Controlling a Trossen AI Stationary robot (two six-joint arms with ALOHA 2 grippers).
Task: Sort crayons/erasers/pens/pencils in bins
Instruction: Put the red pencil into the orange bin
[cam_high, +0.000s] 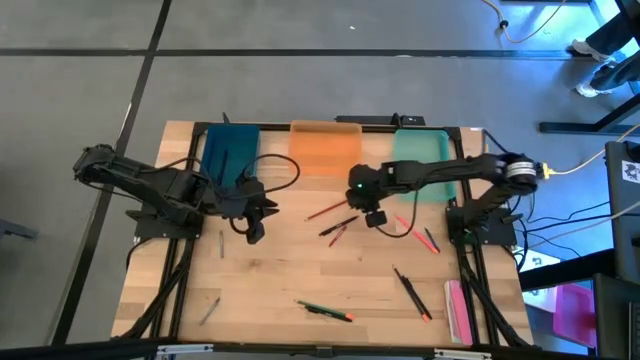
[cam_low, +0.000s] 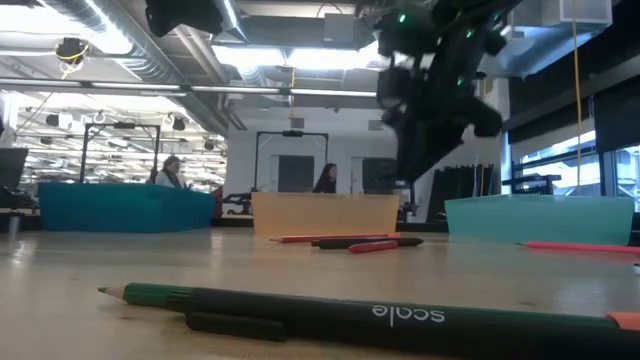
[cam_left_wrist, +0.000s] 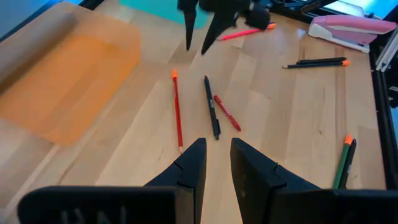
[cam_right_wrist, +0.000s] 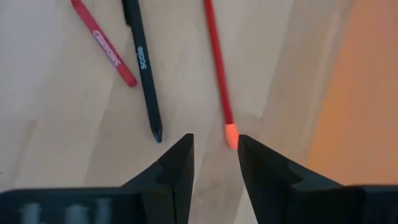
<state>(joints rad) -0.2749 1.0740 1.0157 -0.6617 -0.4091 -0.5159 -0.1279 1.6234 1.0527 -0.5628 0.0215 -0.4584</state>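
Three bins stand along the far edge: teal-blue (cam_high: 230, 150), translucent orange (cam_high: 325, 148) and mint green (cam_high: 422, 160). A red pencil (cam_right_wrist: 217, 68), a black pen (cam_right_wrist: 142, 65) and a short red stick (cam_right_wrist: 102, 40) lie together flat on the table's middle (cam_high: 335, 225). My right gripper (cam_right_wrist: 214, 149) is open and empty, above the table just off the red pencil's orange end (cam_right_wrist: 230, 132); it also shows in the high view (cam_high: 375, 215). My left gripper (cam_left_wrist: 216, 162) is open and empty, to the left of the sticks (cam_high: 255, 232), pointing toward them.
More sticks lie loose: red ones (cam_high: 418, 232) on the right, black ones (cam_high: 412, 292) at the near right, a green pen (cam_low: 380, 315) near the front edge, and grey ones (cam_high: 210, 310) on the left. A pink object (cam_high: 457, 305) lies at the near right. People sit in the room beyond.
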